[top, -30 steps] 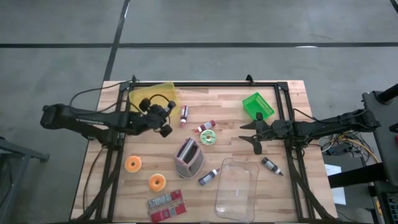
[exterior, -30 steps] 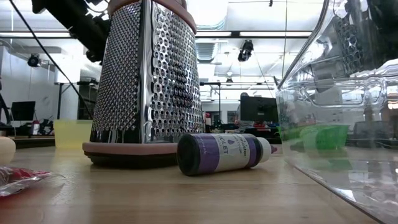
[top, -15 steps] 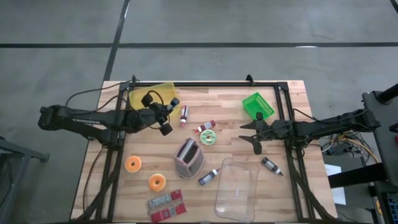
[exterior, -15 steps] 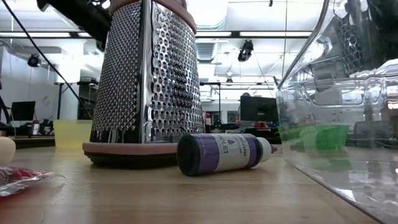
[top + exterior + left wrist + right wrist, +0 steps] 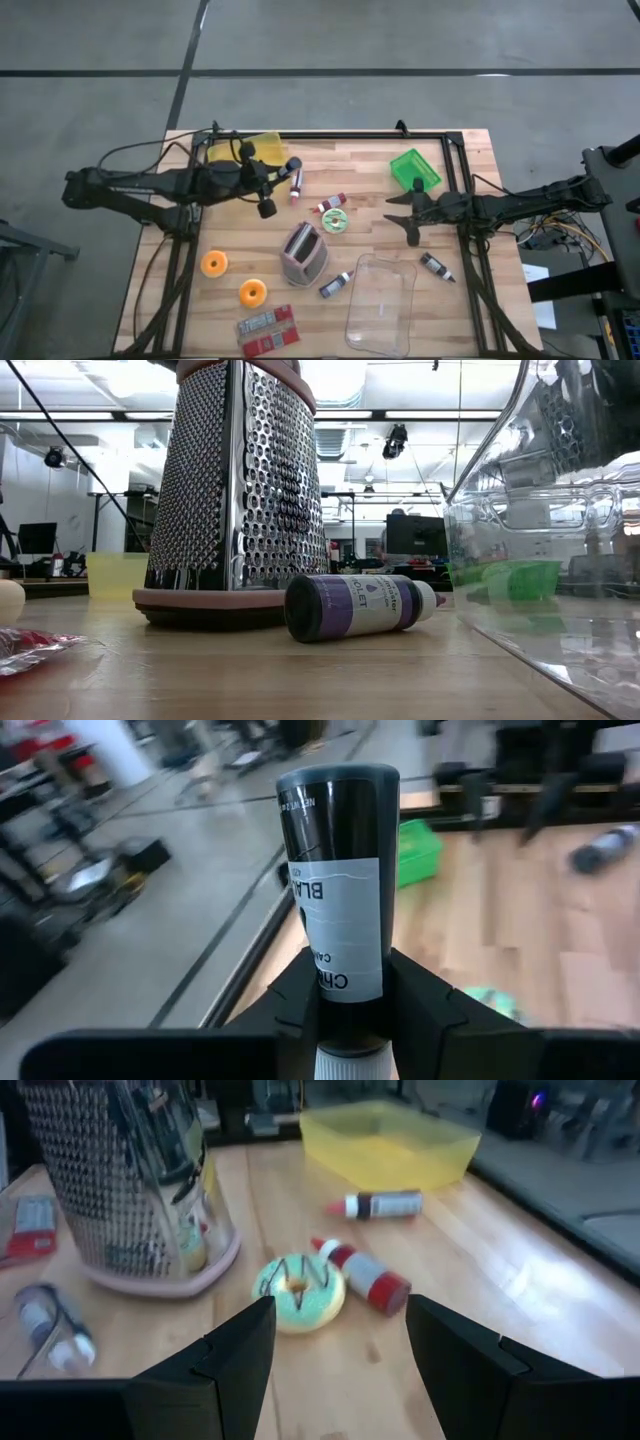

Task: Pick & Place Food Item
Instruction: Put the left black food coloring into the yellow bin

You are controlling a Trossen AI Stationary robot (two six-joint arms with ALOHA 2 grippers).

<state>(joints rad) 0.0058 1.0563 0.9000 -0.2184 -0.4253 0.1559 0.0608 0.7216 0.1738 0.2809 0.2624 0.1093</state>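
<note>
Left gripper clamped around upside-down black-labelled bottle, upper left of table by yellow bin; best kept vertical, released low; right gripper open, idle.

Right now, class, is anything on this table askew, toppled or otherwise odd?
Yes. The purple bottle lies on its side beside the upright grater, and the red-capped bottle lies toppled next to the green donut. The left tool grips a black bottle.
</note>
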